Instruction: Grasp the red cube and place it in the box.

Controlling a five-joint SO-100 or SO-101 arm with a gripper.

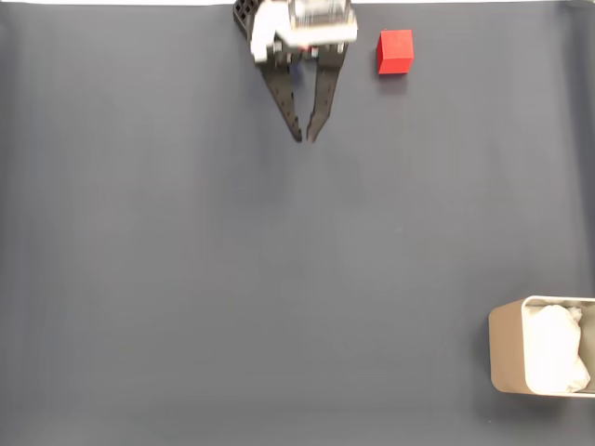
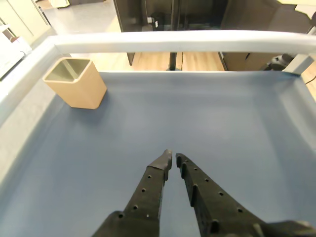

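My claw (image 2: 173, 157) sits at the bottom centre of the wrist view, tips almost touching, nothing between them. Past it there's bare blue mat (image 2: 207, 113), then the box (image 2: 75, 83) far off at upper left. The fixed view gives me what the wrist camera doesn't: the red cube (image 1: 395, 50) at top centre-right, just beside my claw (image 1: 305, 137), and white padding (image 1: 556, 349) inside the box (image 1: 507, 348) at lower right. So I judge I'm at the start: no grasp yet. Next I'd swing toward the cube, spread the jaws and come down over it.
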